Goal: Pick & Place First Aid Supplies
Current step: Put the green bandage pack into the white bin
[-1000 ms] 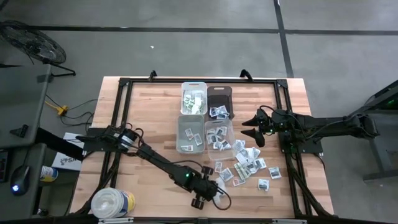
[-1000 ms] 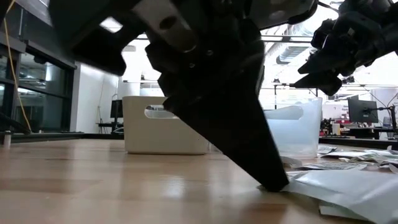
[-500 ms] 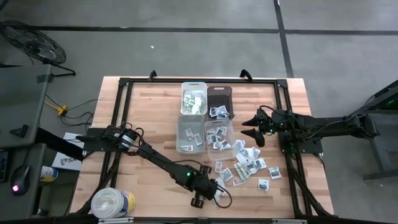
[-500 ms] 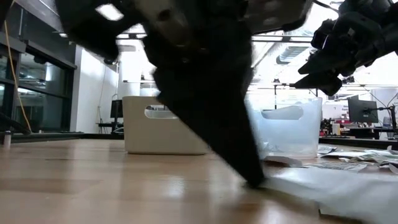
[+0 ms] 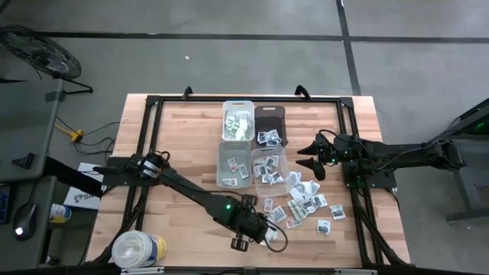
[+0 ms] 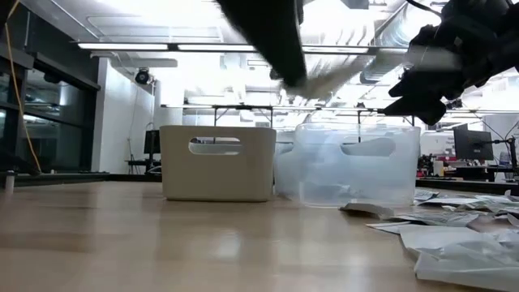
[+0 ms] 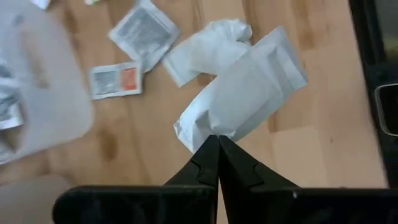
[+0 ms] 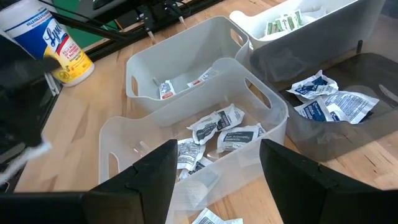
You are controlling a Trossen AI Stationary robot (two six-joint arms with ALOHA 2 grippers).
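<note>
White paper, pinched at one corner: the packet [image 7: 249, 93] hangs from the left pincer [image 7: 217, 146], whose fingers are clenched tight on it above the near part of the worktop [image 5: 183, 145], beside the loose scatter. We judge the job roughly half done. The four bins [image 5: 253, 145] at the middle of the worktop already carry sorted supplies (greenish packets in the far white one, printed white ones in the dark bin and the two clear bins), yet a good many loose packets [image 5: 306, 200] lie on the wood to the right of the bins and in front of them. This held packet must yet go to a bin, and the pile after it.

The right pincer [image 8: 214, 171] waits with its fingers spread and nothing in them, raised just beside the bins on their right. A white round tub [image 5: 137, 250] stands at the near left corner, well apart from the work.

Against the earlier frames: the left pincer was then down with its tip on the wood at the packets; it has since come up with the packet, so the low view now shows the bins unblocked. The right arm has not moved.
</note>
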